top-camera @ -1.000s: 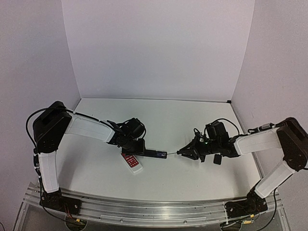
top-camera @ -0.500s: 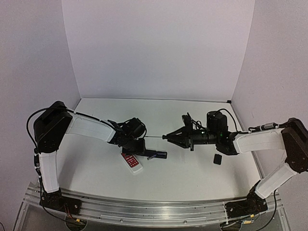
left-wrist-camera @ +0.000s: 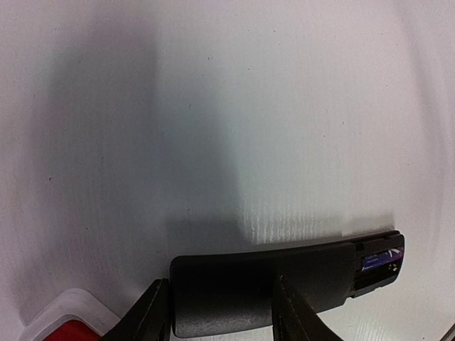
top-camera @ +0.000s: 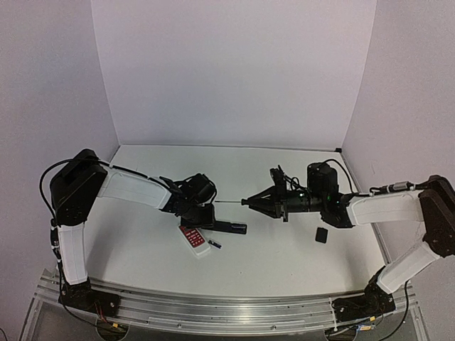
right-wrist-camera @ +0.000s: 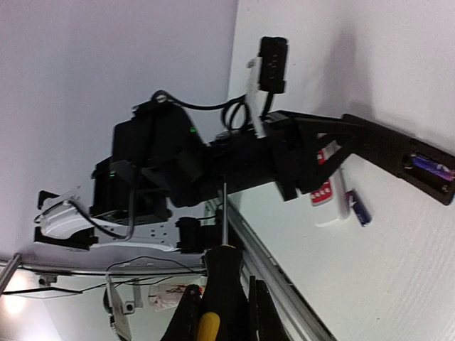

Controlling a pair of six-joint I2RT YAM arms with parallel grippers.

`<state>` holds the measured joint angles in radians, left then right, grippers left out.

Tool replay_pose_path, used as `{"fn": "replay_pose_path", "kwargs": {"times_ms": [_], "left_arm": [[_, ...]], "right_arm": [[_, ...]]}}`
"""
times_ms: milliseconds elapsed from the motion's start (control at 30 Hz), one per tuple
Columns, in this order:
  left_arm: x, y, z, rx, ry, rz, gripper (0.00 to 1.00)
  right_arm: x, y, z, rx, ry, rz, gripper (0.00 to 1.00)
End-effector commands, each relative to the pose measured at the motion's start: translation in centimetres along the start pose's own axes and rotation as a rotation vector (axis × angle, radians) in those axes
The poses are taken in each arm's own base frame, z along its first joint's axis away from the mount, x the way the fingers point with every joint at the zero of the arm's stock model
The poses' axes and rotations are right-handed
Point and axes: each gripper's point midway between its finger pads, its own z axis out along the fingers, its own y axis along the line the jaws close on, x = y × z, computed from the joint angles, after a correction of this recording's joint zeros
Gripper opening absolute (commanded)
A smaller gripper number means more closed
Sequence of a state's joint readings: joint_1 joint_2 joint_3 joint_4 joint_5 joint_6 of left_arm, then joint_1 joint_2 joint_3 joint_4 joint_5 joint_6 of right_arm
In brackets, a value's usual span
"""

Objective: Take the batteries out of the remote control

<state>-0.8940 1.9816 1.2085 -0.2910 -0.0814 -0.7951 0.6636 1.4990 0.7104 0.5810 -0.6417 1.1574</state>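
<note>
Lying loose on the white table (top-camera: 284, 249), one battery (top-camera: 215, 244) is already out, sitting just beside the red-and-white remote (top-camera: 195, 239) and near the open end of the black remote (top-camera: 226, 226). Another cell (left-wrist-camera: 380, 260) is showing in that remote's uncovered bay, its glossy blue wrap and paler end catching the light. I am judging the unloading roughly half done, and I cannot tell whether a further cell is hiding there. The left gripper (top-camera: 206, 217) is clamping its fingers (left-wrist-camera: 151, 318) across the black remote's smooth, matte, gently rounded plastic body. The right gripper (top-camera: 263, 201) is pinching the screwdriver (right-wrist-camera: 225, 284), a thin steel shaft on a yellow-and-black handle, with its tip hanging apart from the remote. The small flat black cover (top-camera: 321, 235) is resting well apart, off to the right.
</note>
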Motion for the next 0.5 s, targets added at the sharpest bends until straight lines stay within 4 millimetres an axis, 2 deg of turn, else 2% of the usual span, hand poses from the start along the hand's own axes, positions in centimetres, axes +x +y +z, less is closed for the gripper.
{"fn": "replay_pose_path", "kwargs": {"times_ms": [0,133,233,367,467], "left_arm": [[7.9,3.3,2.9,-0.112,0.252,0.063,0.47],[7.2,2.4,2.9,-0.086,0.231,0.074,0.47],[6.5,1.6,3.1,-0.054,0.211,0.105,0.48],[5.3,0.1,3.4,-0.022,0.186,0.134,0.49],[4.7,-0.7,3.3,-0.013,0.179,0.142,0.49]], "right_arm": [[-0.2,-3.0,-2.2,0.225,-0.066,-0.08,0.0],[0.6,-4.7,-5.1,0.402,-0.083,-0.149,0.0],[1.2,-5.4,-6.3,0.469,-0.073,-0.173,0.0],[1.4,-6.1,-7.5,0.527,-0.091,-0.185,0.0],[1.9,-6.2,-7.5,0.534,-0.059,-0.205,0.0]]}}
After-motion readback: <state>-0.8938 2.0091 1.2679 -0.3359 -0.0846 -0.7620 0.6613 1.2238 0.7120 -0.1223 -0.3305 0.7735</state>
